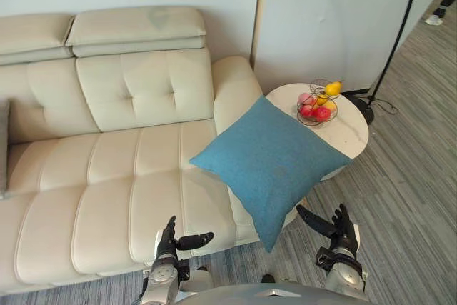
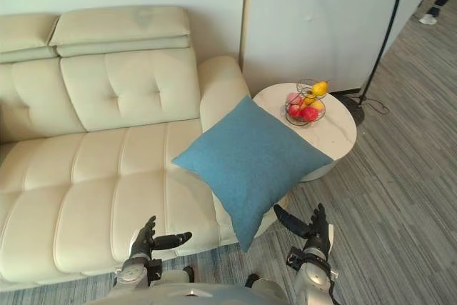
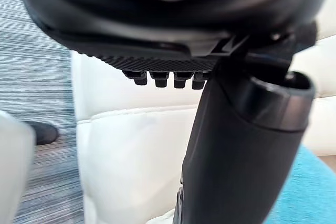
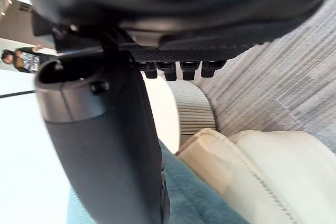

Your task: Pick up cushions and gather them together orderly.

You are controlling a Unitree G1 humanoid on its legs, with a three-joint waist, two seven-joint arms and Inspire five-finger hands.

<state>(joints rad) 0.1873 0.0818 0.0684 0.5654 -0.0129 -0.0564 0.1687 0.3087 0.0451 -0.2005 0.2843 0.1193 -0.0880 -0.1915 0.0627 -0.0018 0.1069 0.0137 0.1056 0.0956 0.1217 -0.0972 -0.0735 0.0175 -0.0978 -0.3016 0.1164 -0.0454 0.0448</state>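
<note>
In the left eye view, the blue cushion [image 1: 275, 166] is standing on one corner like a diamond at the right end of the cream sofa [image 1: 107, 176]. Its long diagonal is running from the top corner by the sofa arm down to the bottom corner, which is hanging past the seat's front edge. Its right corner is overlapping the round white table [image 1: 351, 137], with a wire fruit basket [image 1: 318, 105] sitting just behind it.

In the right eye view, the left hand [image 2: 143, 244] and right hand [image 2: 314, 232] are flanking that bottom corner, apart from the cushion.

In the left wrist view, the left fingers [image 3: 160, 78] are lying straight and gripping nothing.

In the right wrist view, the right fingers are lying straight and empty too, with the table's ribbed base beyond the cushion.
</note>
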